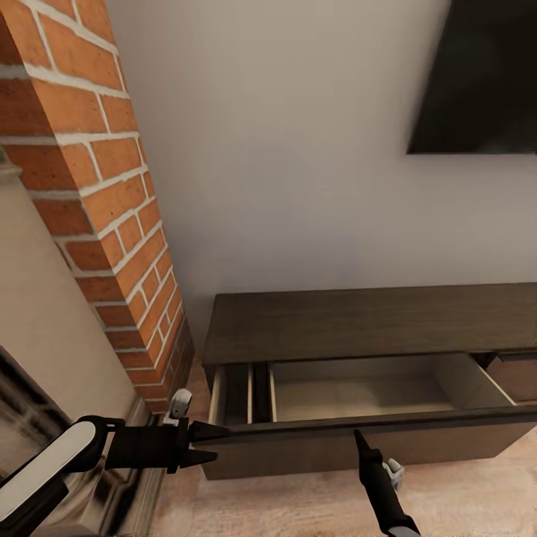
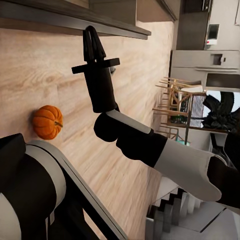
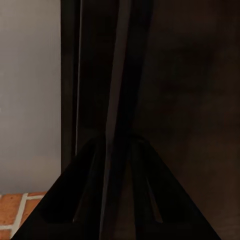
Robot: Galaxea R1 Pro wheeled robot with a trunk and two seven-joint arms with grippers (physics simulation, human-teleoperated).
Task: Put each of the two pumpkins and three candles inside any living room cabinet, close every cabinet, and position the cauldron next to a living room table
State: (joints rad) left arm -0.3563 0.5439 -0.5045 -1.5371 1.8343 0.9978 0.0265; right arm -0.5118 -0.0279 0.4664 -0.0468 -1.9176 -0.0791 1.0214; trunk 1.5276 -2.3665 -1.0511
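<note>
1. Long low dark-brown wood-grain cabinet [image 1: 358, 321] stands against the pale wall, beside a red brick chimney column [image 1: 112, 194]. Its wide drawer [image 1: 358, 388] is pulled out, pale beige inside, nothing in it that I can see; presumably opened to receive the pumpkins and candles.

2. Left gripper [image 1: 209, 444] sits level with the drawer front's left end. One finger appears to lie at the front's edge, the other below it. Fingers look slightly apart, not clamped on anything. Likely placed there to steady or draw the front.

3. Right gripper [image 1: 361, 440] points up at the drawer front near its middle, tip touching or just short of it. In the left wrist view the right gripper [image 2: 94, 41] only seems to have its fingers drawn together to a point. The right wrist view, looking along the dark front, shows them apart, one on each side of its edge.

4. Small round ribbed orange pumpkin [image 2: 47, 121] lies on the pale wood floor [image 2: 125, 125], near the robot's body, well apart from both grippers. Not yet stowed.

5. Judgement: drawer is still being pulled; opening it further comes next.
</note>
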